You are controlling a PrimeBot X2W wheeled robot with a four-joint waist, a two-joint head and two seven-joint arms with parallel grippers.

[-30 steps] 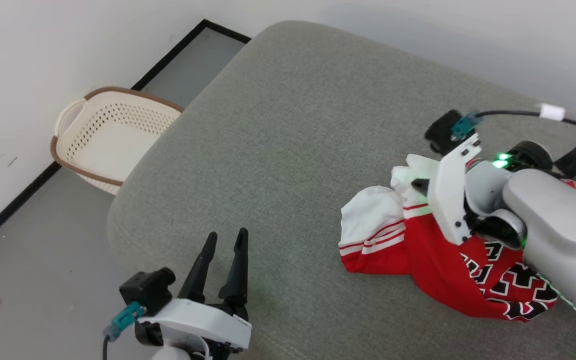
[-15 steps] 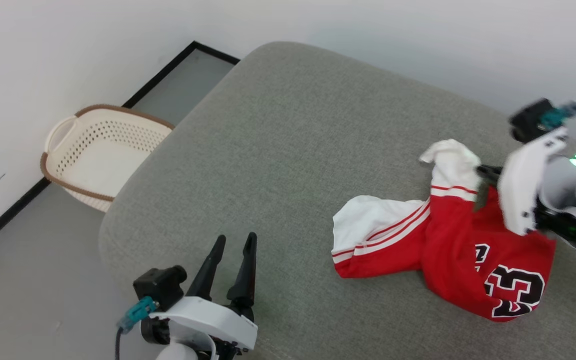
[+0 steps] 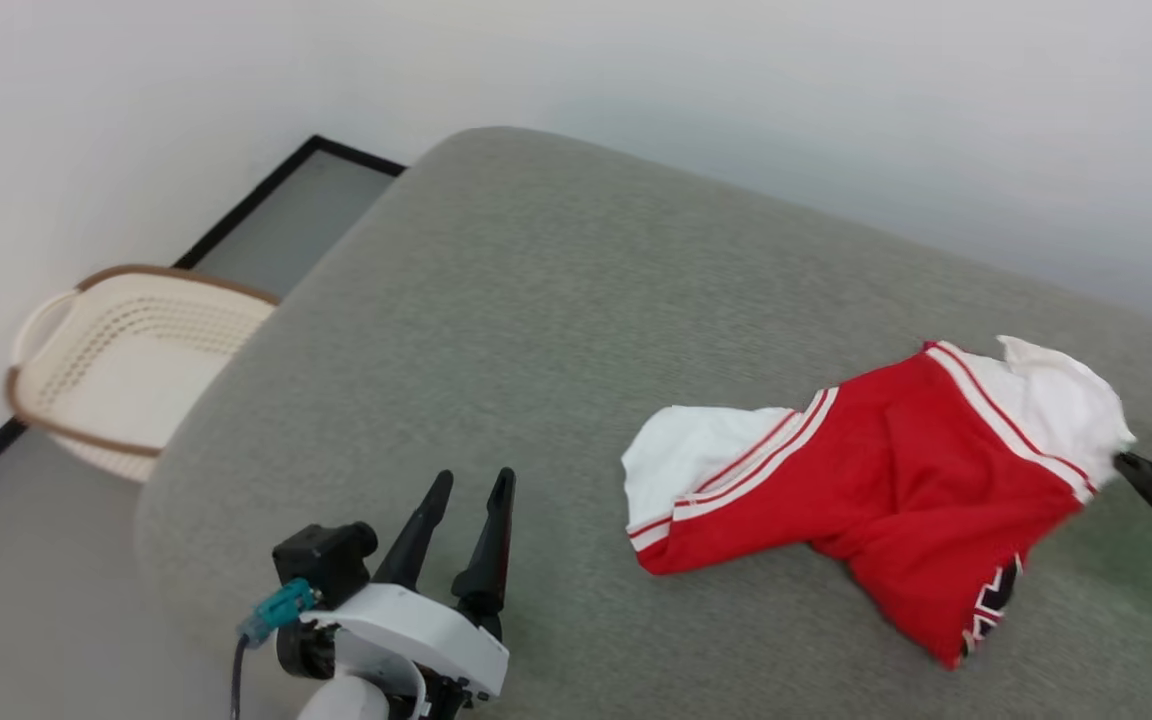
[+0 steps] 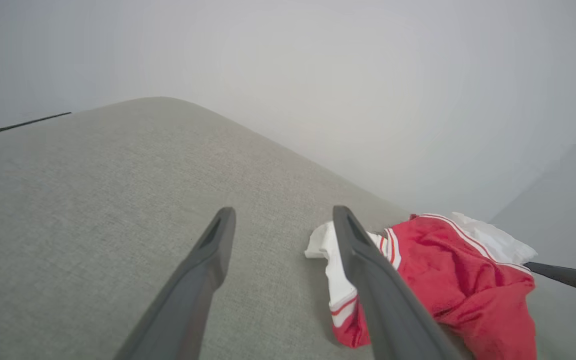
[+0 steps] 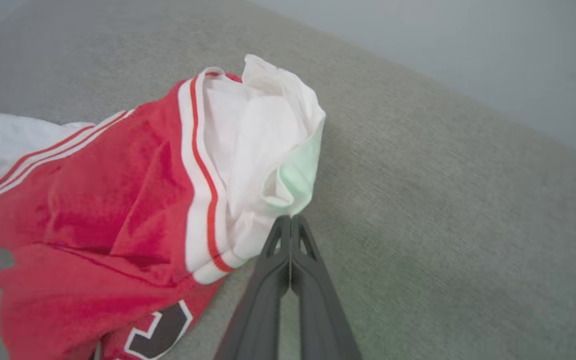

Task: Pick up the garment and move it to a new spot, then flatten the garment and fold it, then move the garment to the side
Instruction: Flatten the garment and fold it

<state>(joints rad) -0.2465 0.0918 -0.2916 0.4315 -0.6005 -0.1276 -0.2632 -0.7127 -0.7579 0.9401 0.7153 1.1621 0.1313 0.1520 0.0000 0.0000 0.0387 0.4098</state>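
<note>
The garment [image 3: 896, 480] lies crumpled on the grey cushion [image 3: 536, 300], red body in the middle and a white sleeve at each end; a bit of the black number peeks out at its lower edge [image 5: 160, 325]. My right gripper [image 5: 289, 219] is shut, its tips pinched on the hem of the right-hand white sleeve [image 5: 268, 150]. From the head camera its dark fingers [image 3: 1141, 475] meet that sleeve at the frame's right edge. My left gripper [image 3: 466, 490] stands open near the cushion's front edge, well left of the garment [image 4: 448, 270], with nothing between its fingers [image 4: 358, 250].
A cream perforated laundry basket [image 3: 46, 330] with a brown rim sits on the floor at the left, against the white wall. The cushion's rounded edge drops off toward it. A wide stretch of bare cushion lies between my left gripper and the garment.
My right gripper has drawn the white sleeve to the right, stretching the garment out and turning the number mostly under. The head camera has shifted too. The left gripper stays open.
</note>
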